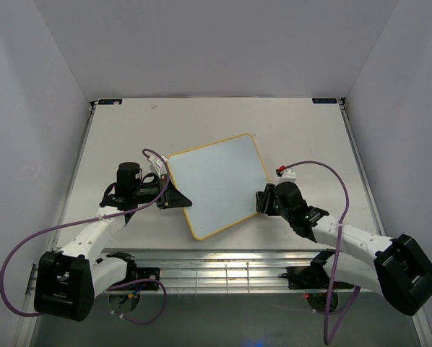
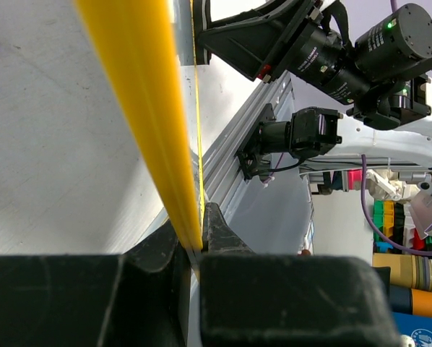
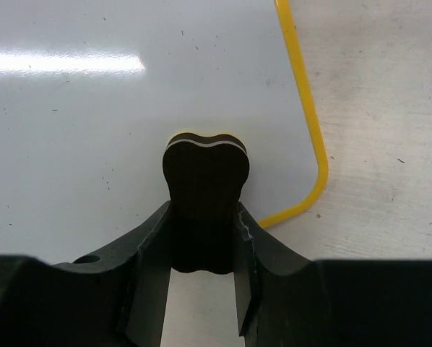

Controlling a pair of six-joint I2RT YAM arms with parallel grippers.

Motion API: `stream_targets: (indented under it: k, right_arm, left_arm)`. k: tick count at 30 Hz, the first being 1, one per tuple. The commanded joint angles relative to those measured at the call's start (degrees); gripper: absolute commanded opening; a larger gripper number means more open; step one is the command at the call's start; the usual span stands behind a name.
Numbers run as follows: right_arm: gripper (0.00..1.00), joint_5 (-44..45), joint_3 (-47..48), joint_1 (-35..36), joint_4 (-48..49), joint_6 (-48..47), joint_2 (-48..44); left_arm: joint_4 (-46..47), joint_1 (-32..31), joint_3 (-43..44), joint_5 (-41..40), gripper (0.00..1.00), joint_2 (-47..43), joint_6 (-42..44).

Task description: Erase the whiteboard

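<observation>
The whiteboard (image 1: 219, 184) lies tilted in the middle of the table, its white face blank inside a thin yellow frame. My left gripper (image 1: 174, 194) is shut on its left edge; in the left wrist view the yellow frame (image 2: 140, 108) runs down between the closed fingers of the left gripper (image 2: 194, 249). My right gripper (image 1: 263, 201) sits at the board's right edge, shut on a small black eraser block (image 3: 204, 195). The right wrist view has the right gripper (image 3: 204, 238) holding the eraser over the whiteboard (image 3: 93, 130) near a rounded corner of the frame (image 3: 303, 108).
A metal rail (image 1: 223, 264) runs along the near table edge between the arm bases. White walls enclose the table (image 1: 201, 123) on three sides. Purple cables (image 1: 324, 170) loop from both arms. The right arm (image 2: 331, 58) shows in the left wrist view.
</observation>
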Motion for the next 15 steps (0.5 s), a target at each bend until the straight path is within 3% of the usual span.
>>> stream_targets:
  k: [1, 8, 11, 15]
  right_arm:
    - [0.08, -4.17, -2.88, 2.71, 2.53, -0.92, 0.45]
    - [0.08, 2.41, -4.46, 17.38, 14.57, 3.73, -2.72]
    - [0.08, 4.7, -4.47, 20.9, 18.18, 4.79, -1.67]
    - [0.08, 7.93, -1.48, 21.62, 15.21, 3.31, 2.11]
  left_arm:
    - [2.57, -1.15, 0.47, 7.1, 0.0, -1.62, 1.48]
    - [2.66, -1.15, 0.39, 7.19, 0.0, -1.62, 1.4]
    - [2.57, -1.15, 0.47, 7.28, 0.0, -1.36, 1.4]
    - [2.66, -1.24, 0.47, 7.37, 0.0, -1.44, 1.4]
